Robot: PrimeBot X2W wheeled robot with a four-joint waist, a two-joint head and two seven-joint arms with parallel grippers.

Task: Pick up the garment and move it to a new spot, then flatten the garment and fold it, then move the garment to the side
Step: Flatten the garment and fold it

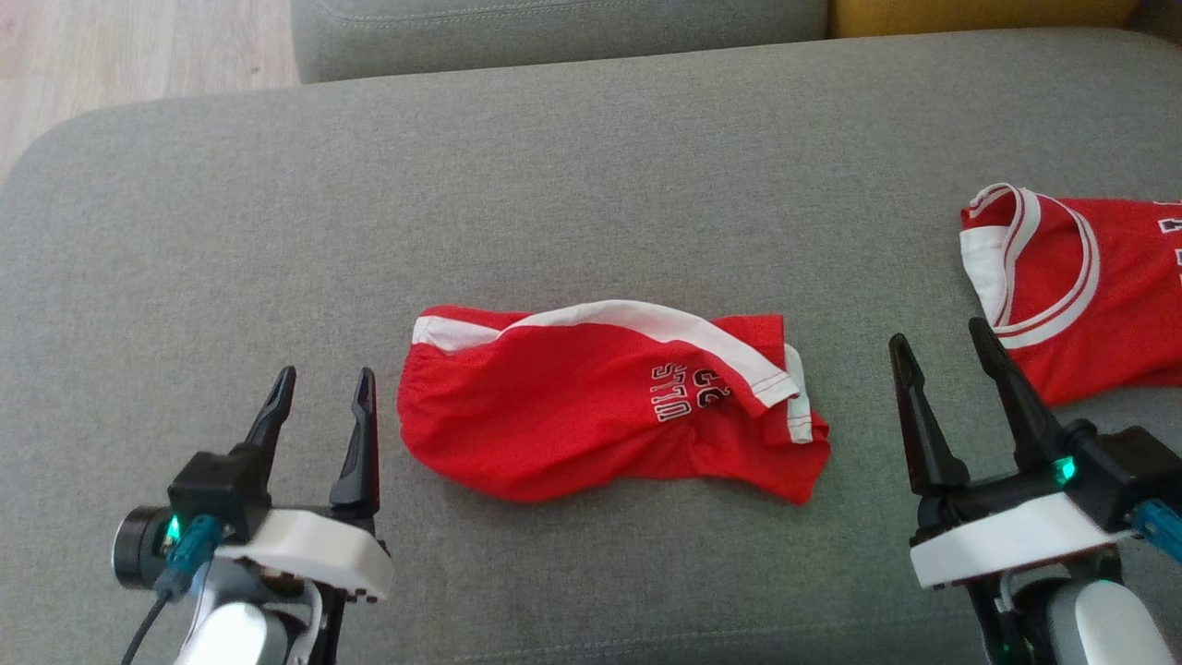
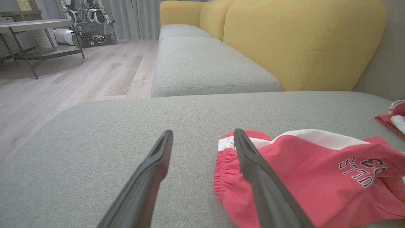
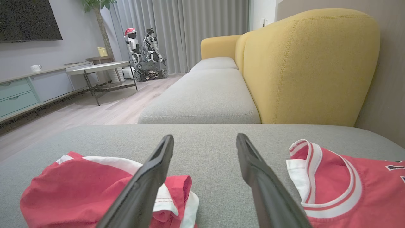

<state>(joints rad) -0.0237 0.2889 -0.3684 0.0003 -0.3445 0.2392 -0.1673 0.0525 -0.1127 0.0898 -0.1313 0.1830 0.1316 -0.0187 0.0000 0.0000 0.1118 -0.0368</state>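
Note:
The garment (image 1: pixel 591 406) is a pair of red shorts with white trim and dark lettering. It lies loosely bunched in the middle of the grey seat cushion (image 1: pixel 591 166). My left gripper (image 1: pixel 326 371) hovers just left of its elastic waist end, open and empty. In the left wrist view the garment (image 2: pixel 316 171) lies behind the right finger of that gripper (image 2: pixel 203 131). My right gripper (image 1: pixel 937 332) stands open and empty to the right of the garment's leg end. In the right wrist view the garment (image 3: pixel 79 186) sits at the lower left of the gripper (image 3: pixel 205 135).
A second red piece, a jersey (image 1: pixel 1090 286) with a white-striped collar, lies at the cushion's right edge, close to my right gripper. Behind the seat rises a yellow backrest (image 2: pixel 300 41). Wooden floor (image 1: pixel 138 46) lies beyond the cushion's rounded far-left corner.

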